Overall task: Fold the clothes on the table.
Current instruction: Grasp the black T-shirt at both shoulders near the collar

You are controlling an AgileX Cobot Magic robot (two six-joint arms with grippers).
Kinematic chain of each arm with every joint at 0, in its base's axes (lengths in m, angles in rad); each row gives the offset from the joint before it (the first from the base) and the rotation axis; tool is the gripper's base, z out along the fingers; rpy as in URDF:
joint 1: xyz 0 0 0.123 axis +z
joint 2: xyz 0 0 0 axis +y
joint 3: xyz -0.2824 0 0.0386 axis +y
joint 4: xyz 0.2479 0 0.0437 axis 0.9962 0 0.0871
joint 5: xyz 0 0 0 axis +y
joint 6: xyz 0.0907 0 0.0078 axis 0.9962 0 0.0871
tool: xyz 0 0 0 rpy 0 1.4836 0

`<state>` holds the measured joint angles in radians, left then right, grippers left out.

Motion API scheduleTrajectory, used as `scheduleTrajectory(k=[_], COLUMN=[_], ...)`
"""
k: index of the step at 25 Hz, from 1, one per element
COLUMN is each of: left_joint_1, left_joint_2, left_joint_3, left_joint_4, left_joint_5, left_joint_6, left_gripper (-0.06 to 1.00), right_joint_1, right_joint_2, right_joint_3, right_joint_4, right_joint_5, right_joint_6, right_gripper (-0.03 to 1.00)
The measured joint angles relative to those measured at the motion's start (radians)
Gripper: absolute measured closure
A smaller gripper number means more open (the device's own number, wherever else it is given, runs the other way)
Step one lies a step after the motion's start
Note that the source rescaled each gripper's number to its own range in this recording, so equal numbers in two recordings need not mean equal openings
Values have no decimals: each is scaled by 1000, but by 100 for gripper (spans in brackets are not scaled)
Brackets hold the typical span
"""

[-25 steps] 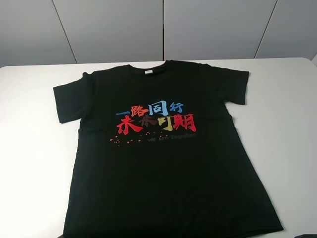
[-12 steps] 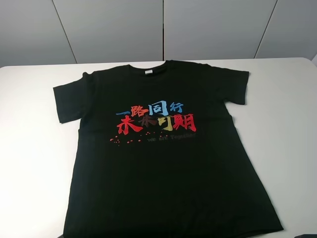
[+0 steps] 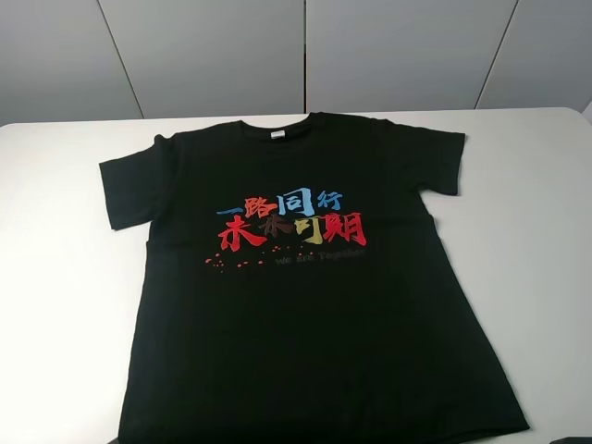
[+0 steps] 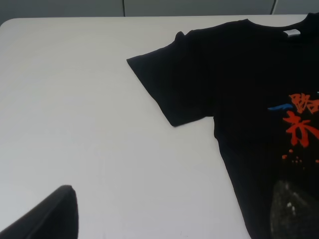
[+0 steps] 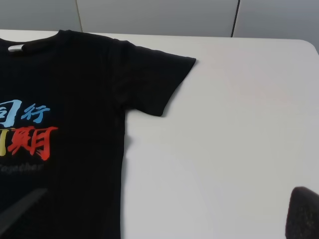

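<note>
The black T-shirt (image 3: 305, 296) lies flat and spread out on the white table (image 3: 65, 305), front up, collar at the far side, with red, blue and yellow characters (image 3: 287, 217) on the chest. The left wrist view shows its left sleeve (image 4: 169, 84) and chest print. The right wrist view shows its right sleeve (image 5: 154, 79). My left gripper (image 4: 177, 188) is open and empty, above the table near the shirt's left side. My right gripper (image 5: 172, 191) is open and empty, near the shirt's right side. Neither touches the cloth.
Grey wall panels (image 3: 305, 55) stand behind the table's far edge. Bare white tabletop lies left (image 4: 75, 124) and right (image 5: 239, 129) of the shirt. A dark sliver (image 3: 573, 440) shows at the bottom right edge of the high view.
</note>
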<state>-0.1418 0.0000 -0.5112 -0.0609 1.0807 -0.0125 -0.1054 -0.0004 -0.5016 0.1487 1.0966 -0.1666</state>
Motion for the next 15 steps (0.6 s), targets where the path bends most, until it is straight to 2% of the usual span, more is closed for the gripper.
scheduleTrajectory(k=[15], left_joint_1=[0], left_joint_2=[0], left_joint_3=[0], left_joint_4=[0], left_joint_5=[0], left_joint_6=[-7], left_gripper=[-5], right_joint_1=[16], right_joint_2=[0], right_joint_3=[0], right_joint_4=[0], right_joint_5=[0], right_joint_6=[2], right_gripper=[-3])
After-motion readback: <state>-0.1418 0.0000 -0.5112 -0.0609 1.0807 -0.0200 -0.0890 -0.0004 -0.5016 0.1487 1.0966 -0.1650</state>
